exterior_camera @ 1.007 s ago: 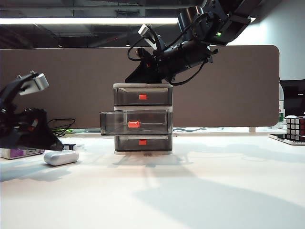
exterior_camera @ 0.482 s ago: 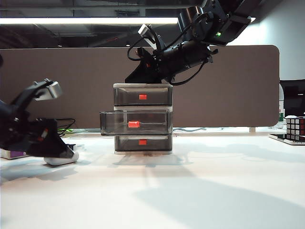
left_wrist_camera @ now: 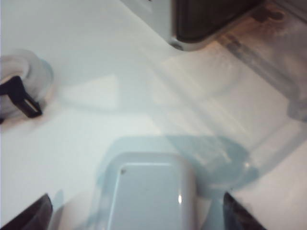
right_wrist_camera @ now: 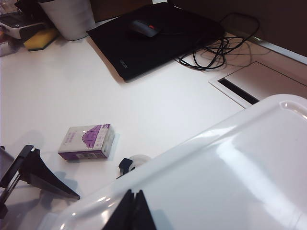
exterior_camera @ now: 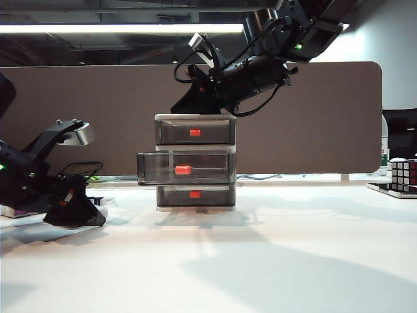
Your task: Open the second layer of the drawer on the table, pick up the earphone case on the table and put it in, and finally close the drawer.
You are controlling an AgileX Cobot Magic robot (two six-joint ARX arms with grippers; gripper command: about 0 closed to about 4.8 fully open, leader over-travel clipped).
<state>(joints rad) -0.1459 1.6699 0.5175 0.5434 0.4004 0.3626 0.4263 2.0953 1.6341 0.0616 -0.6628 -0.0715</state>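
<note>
The drawer (exterior_camera: 195, 163) stands mid-table, and its second layer (exterior_camera: 186, 168) is pulled out to the left. The glossy white earphone case (left_wrist_camera: 148, 191) lies on the table between the two dark fingertips (left_wrist_camera: 29, 215) of my left gripper (left_wrist_camera: 136, 218), which is open and straddles it. In the exterior view that gripper (exterior_camera: 73, 212) sits low on the table at the left and hides the case. My right gripper (right_wrist_camera: 133, 211) is shut with nothing in it. It rests on the drawer unit's white top (right_wrist_camera: 216, 167), and the exterior view shows the same gripper (exterior_camera: 186, 105) above the top drawer.
A white-and-purple box (right_wrist_camera: 86, 141) and a small roll with a black clip (left_wrist_camera: 19, 86) lie near the left arm. A black mat with a mouse (right_wrist_camera: 158, 33) and cables sit behind. A Rubik's cube (exterior_camera: 404, 175) stands at the far right.
My left gripper has moved right and down onto the earphone case, which it now covers in the exterior view. The right arm and drawer have not moved.
</note>
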